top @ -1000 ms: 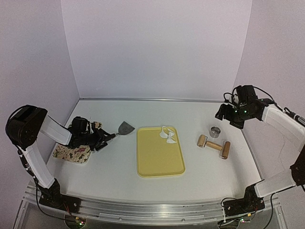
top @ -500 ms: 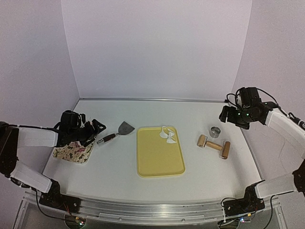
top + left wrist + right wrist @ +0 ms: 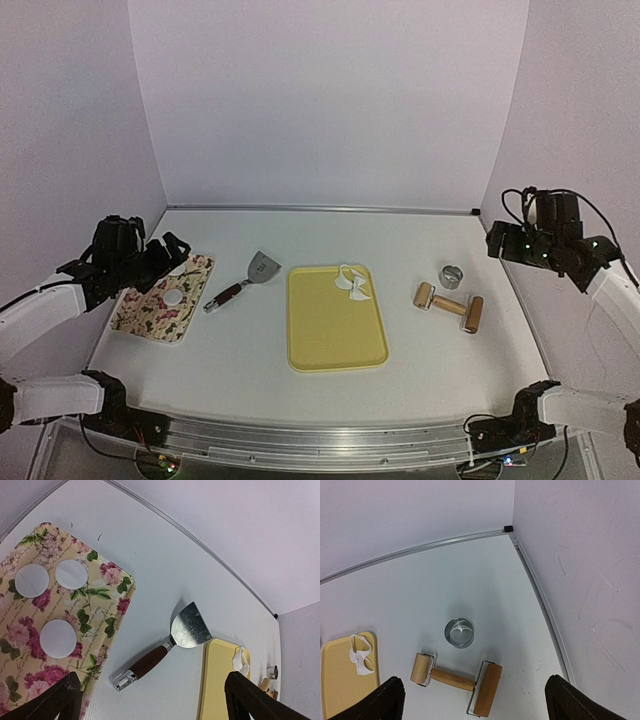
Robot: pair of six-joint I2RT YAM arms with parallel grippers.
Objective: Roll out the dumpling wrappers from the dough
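Seen from above and behind the arm bases (image 3: 300, 440), facing the whole white table (image 3: 250, 360). From each wrist, high, angled down at one end. Shared everywhere: rectangular yellow plastic tray (image 3: 337, 330).

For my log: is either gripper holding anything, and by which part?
Nothing is held. The left gripper and the right gripper are both open and empty; the scraper lies free on the table beside the floral tray.
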